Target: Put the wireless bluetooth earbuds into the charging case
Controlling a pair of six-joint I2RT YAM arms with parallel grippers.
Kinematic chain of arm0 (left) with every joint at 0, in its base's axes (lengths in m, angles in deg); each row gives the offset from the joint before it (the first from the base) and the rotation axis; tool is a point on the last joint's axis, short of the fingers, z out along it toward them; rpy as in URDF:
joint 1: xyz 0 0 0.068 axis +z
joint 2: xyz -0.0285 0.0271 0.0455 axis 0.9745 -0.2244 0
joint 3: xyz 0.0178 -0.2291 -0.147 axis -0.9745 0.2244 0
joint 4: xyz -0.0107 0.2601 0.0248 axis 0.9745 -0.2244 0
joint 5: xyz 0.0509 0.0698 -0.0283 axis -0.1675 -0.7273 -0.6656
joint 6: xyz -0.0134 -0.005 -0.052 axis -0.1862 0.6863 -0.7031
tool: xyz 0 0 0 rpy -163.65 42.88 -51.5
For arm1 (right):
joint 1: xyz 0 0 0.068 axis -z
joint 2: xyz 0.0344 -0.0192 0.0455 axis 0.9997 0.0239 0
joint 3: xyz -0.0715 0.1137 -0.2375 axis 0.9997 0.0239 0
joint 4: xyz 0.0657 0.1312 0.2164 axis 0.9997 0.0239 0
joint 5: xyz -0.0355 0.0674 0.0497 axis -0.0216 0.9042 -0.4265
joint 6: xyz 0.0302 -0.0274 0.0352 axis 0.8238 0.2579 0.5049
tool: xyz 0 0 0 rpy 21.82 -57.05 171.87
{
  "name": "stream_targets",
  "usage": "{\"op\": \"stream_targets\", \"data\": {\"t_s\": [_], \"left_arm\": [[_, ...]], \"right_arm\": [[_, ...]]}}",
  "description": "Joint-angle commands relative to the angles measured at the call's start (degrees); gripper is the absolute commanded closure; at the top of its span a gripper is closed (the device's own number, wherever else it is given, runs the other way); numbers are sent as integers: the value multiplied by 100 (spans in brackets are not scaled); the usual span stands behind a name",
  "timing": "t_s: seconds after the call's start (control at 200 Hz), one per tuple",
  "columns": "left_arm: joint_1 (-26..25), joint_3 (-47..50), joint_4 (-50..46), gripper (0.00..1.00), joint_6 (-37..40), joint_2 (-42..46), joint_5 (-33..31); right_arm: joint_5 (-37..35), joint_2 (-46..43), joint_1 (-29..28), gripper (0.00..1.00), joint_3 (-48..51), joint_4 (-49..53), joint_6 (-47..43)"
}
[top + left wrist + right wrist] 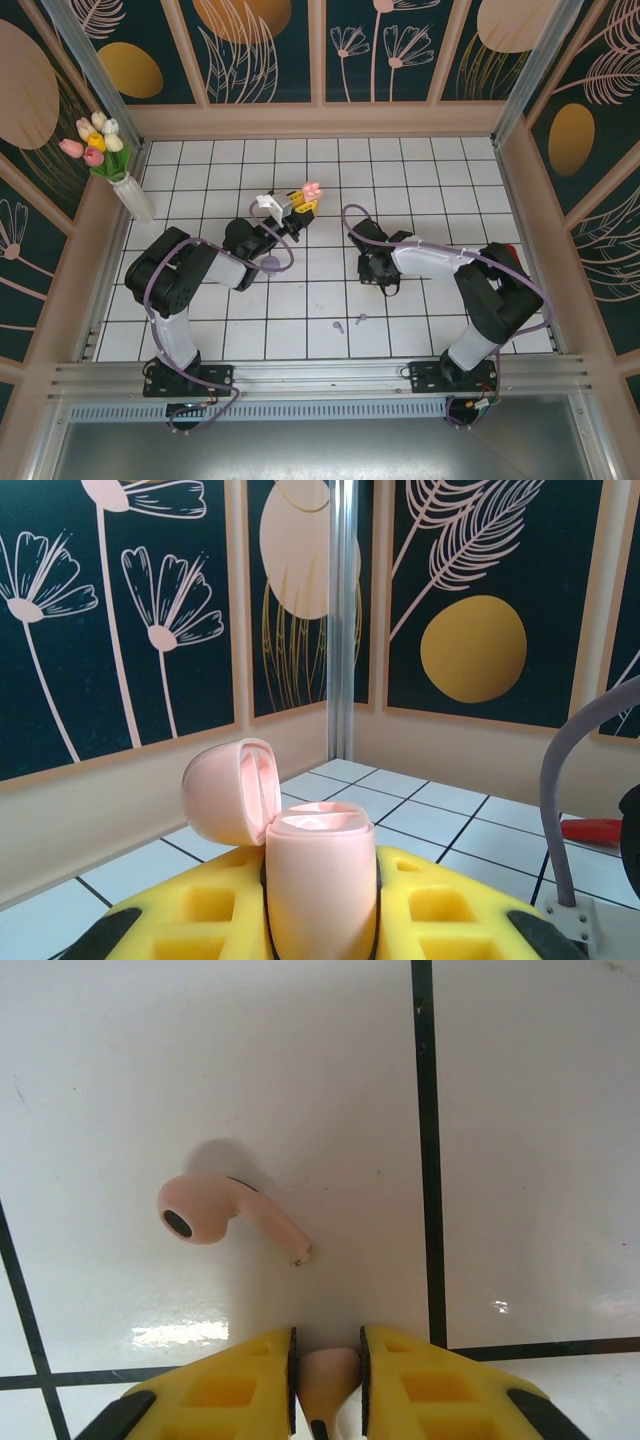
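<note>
One pink load sits in your grippers. On your left, the left gripper [320, 925] is clamped tight on the pale pink rounded plastic charging case [320, 865], with yellow foam fingers [200, 920] pressing on both sides. The case stands upright with its lid [225, 790] hinged open to the left. Between the arms, a lilac purple stemmed earbud [338, 325] and its lilac twin [361, 319] lie near each other on the white tiled table [440, 190]. On your right, the right gripper [328, 1360] has its jaws narrow, both pads around a pale pink stemmed earbud [328, 1372] on the tile, not yet gripping it. A second pale pink earbud [225, 1212] lies loose just ahead of the fingertips.
</note>
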Motion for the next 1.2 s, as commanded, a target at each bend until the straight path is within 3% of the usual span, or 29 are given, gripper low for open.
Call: {"op": "stream_targets", "data": {"t_s": [0.0, 0.606, 0.901, 1.196], "left_arm": [[-18, -130, 1379, 100, -119, -72, 110], [-22, -113, 1374, 100, -146, -69, 201], [-17, -119, 1378, 100, -172, -134, 412], [-40, -386, 1288, 100, -364, -334, 776]], "right_arm": [[62, -102, 28, 79, 34, 67, 0], [319, -1064, 157, 81, 17, -207, 100], [793, -1769, 755, 82, -283, -943, 32], [1143, -1965, 1317, 83, -1196, -1277, -356]]}}
